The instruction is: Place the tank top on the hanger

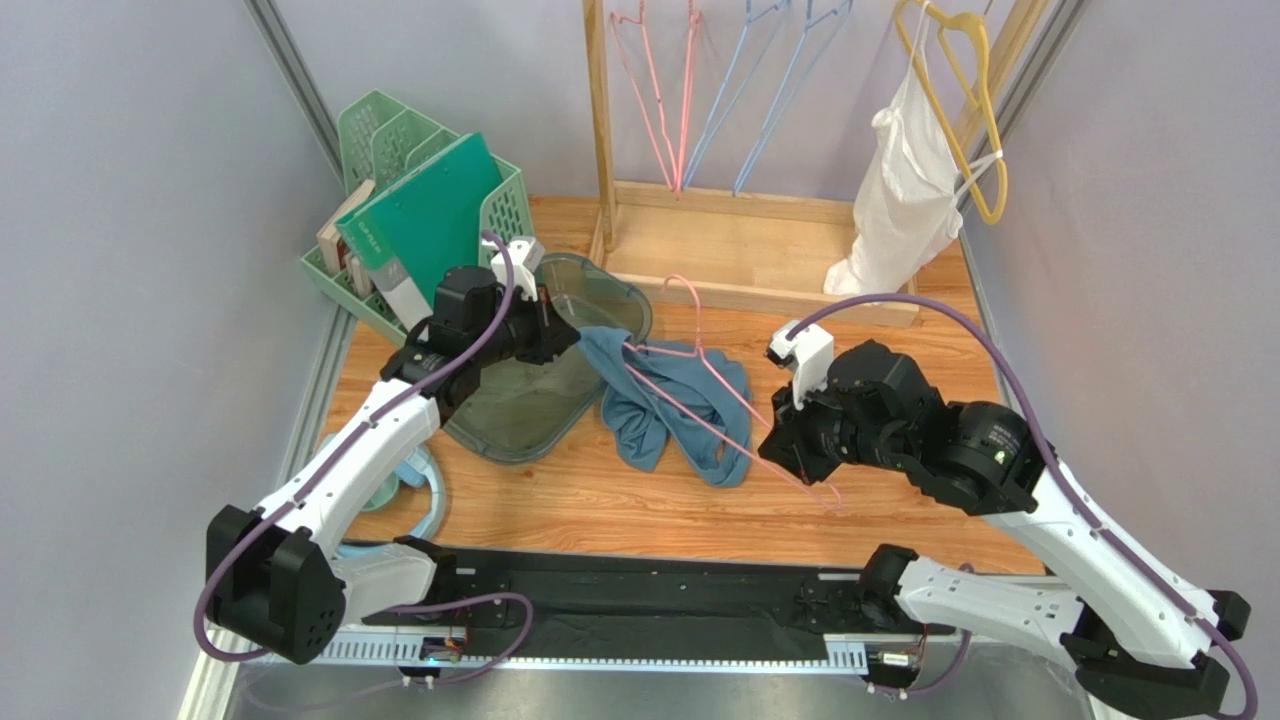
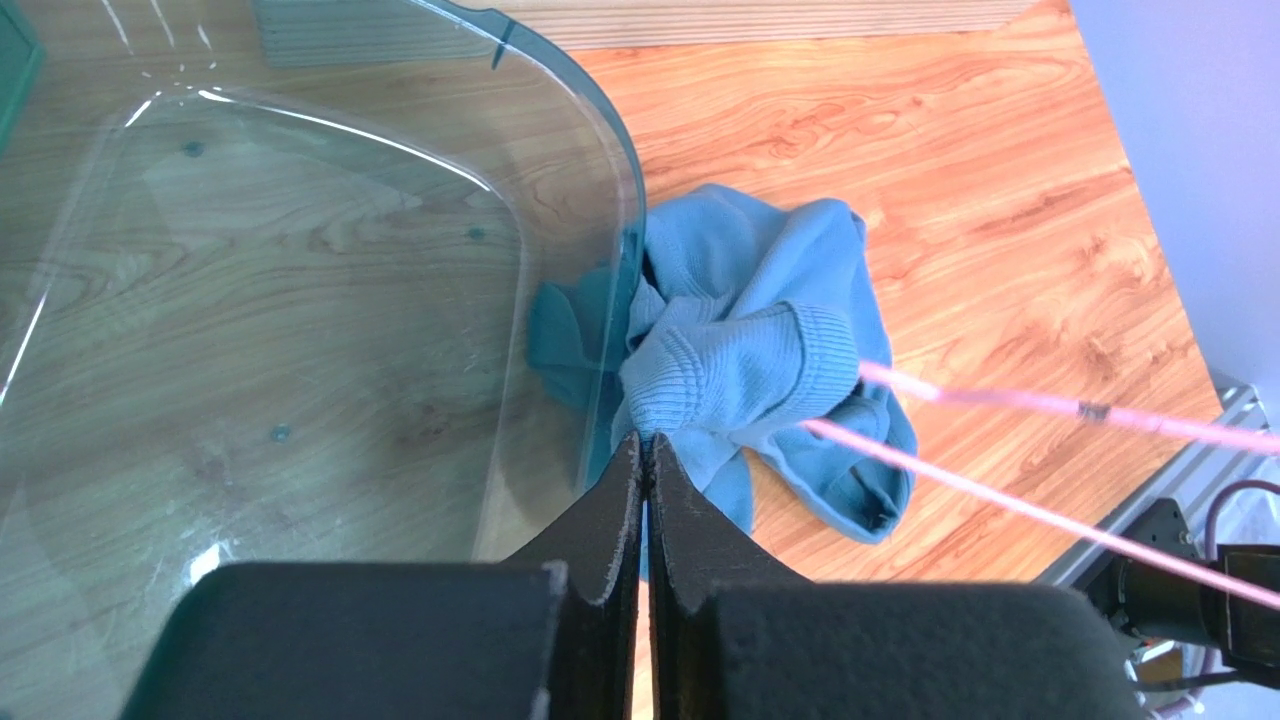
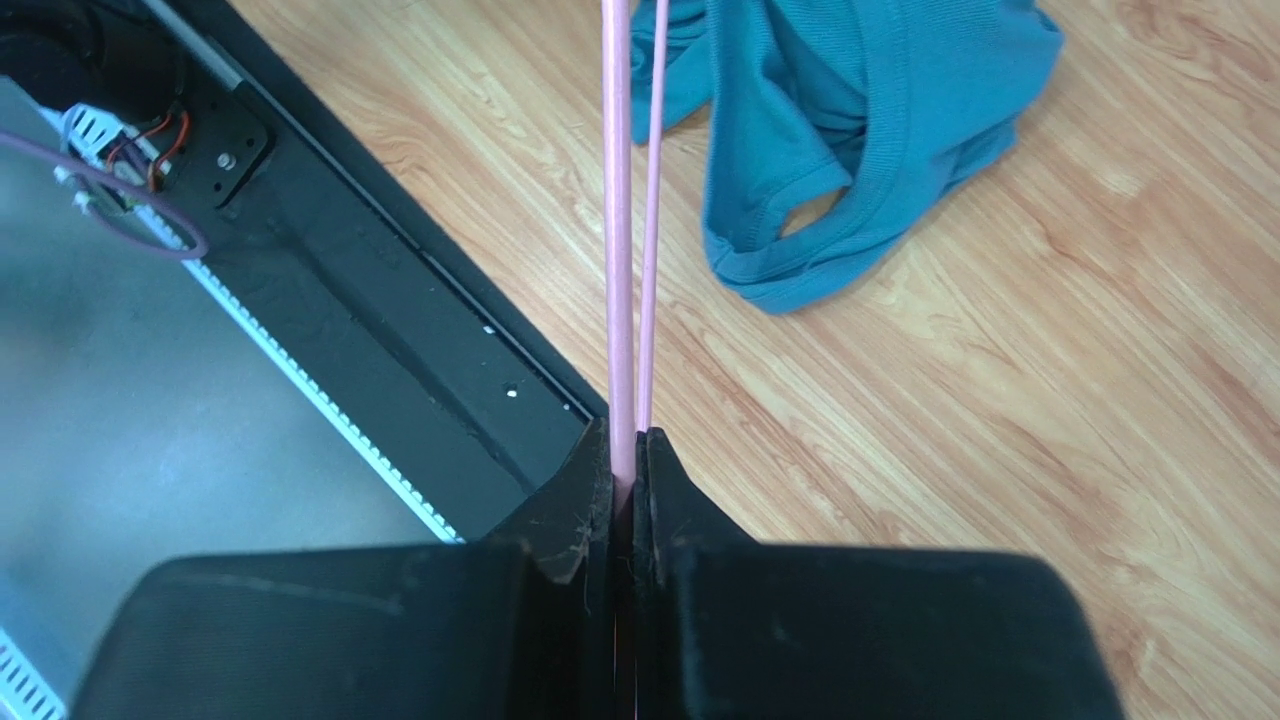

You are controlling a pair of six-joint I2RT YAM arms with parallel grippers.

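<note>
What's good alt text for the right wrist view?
The right pincer is shut on the pink hanger, whose two thin wires run straight up toward the crumpled blue-teal tank top over the wooden table.

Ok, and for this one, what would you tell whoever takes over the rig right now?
Left gripper: shut, apparently pinching a fold of the tank top beside the clear tray.
Right gripper: shut on the hanger, at one wire end.
The tank top hangs crumpled from the left gripper; the hanger lies across it, wires running under a fold.
Done: both things grasped.
Left: straps not visibly on the hanger; thread and spread them.
</note>
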